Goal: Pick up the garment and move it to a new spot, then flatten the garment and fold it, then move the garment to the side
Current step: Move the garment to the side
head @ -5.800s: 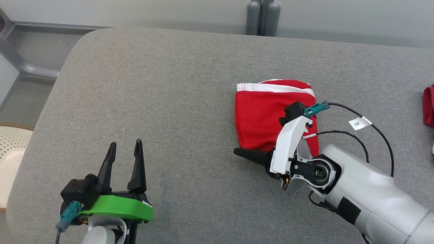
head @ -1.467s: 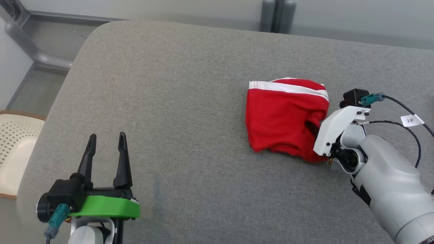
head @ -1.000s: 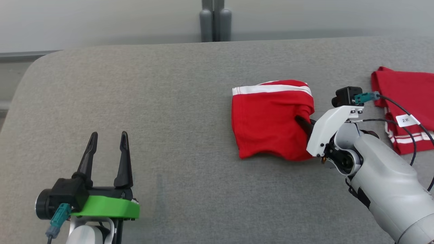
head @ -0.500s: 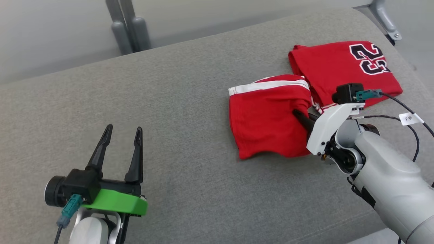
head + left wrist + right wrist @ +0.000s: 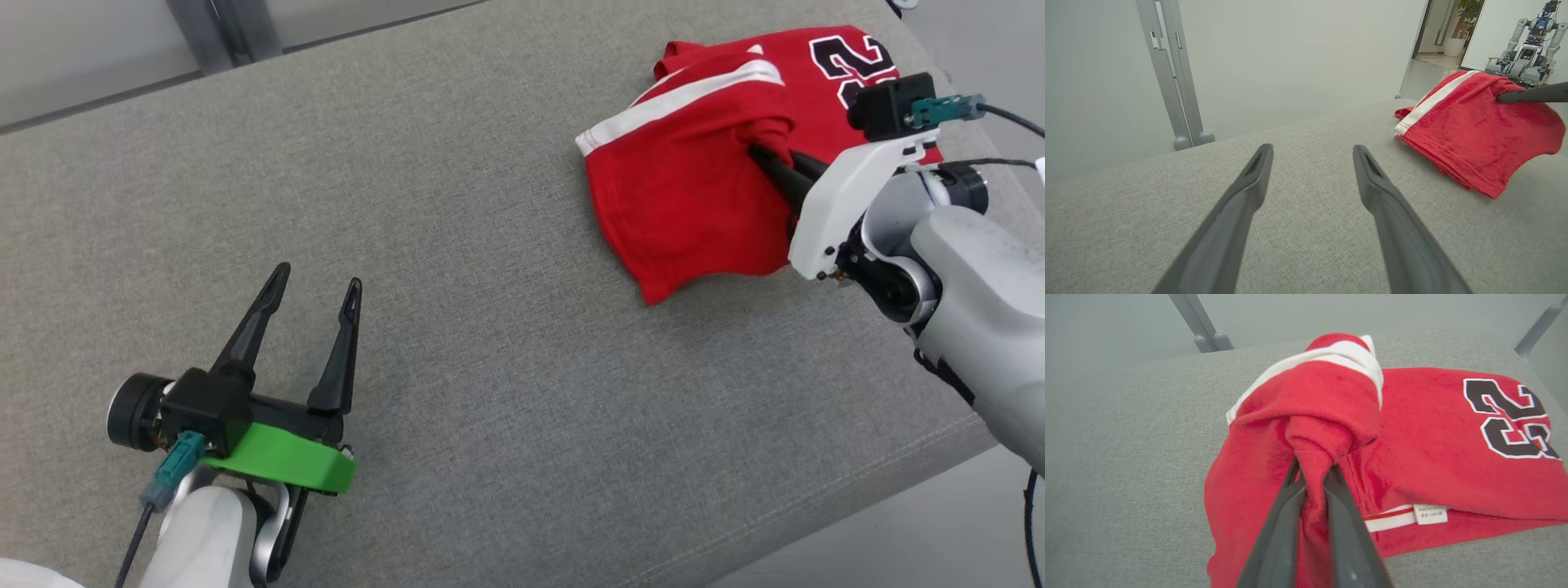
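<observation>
head view: the cam has swung to the robot's right over the last sec, so most of the shift in the pic is the head turning, not the things. what did really change: the red garment (image 5: 678,204), which lay flat on the grey surface (image 5: 490,245) w/ a gap to its neighbour earlier, is now hitched up at one edge and laps over a second red jersey w/ a dark number (image 5: 849,61).

right end effector (image 5: 771,159) is clamped on a bunched fold of the garment. right wrist view shows it plainly: both fingers squeezed together w/ red cloth wadded btwn them (image 5: 1312,469). the rest of the garment drapes ahead of the tips and down to their left, and the jersey lies just beyond them to the right, white label (image 5: 1430,514) showing.

left end effector (image 5: 318,275) hovers over bare surface, fingers wide apart, nothing btwn them. the garment is well apart from it, ahead and off to its right.

my read: this is the last leg, shifting the folded piece aside, approx done. next it prob. needs setting down and letting go. the pinch has puckered the fold, so it may land untidy.
</observation>
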You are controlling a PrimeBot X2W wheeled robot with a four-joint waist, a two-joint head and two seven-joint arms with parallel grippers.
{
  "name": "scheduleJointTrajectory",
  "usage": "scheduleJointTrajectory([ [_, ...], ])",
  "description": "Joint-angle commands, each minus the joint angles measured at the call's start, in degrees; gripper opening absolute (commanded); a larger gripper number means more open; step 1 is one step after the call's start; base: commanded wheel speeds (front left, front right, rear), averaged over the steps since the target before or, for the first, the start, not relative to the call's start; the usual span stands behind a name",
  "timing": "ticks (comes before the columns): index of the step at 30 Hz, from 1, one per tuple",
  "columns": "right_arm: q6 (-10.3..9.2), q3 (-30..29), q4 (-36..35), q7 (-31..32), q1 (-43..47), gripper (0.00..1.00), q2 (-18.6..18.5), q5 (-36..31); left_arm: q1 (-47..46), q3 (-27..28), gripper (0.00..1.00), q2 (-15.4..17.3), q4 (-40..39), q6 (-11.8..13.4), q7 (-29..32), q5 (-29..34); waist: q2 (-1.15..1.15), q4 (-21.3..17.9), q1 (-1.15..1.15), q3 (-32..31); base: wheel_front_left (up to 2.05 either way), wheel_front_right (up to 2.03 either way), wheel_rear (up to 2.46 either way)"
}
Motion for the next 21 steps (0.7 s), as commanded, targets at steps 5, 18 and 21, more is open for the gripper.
scheduleJointTrajectory([
  [5,0.01,6.29,-2.08,-2.31,-5.06,0.0,-5.97,0.09,-2.9,-1.09,1.0,1.9,0.19,-0.14,0.14,-0.26,0.0,2.62,0.0,5.05,0.0,0.0,0.0],
  [18,0.01,16.33,5.89,-5.54,-13.62,0.0,-14.85,0.61,-5.36,-2.85,1.0,2.72,-0.37,-0.08,0.64,-0.37,0.0,5.12,0.0,8.96,0.0,0.0,0.0],
  [21,0.01,17.13,11.29,-7.75,-14.74,0.0,-14.12,-1.02,-5.79,-3.0,1.0,2.84,-0.29,-0.08,0.65,-0.4,0.0,5.35,0.0,9.25,0.0,0.0,0.0],
])
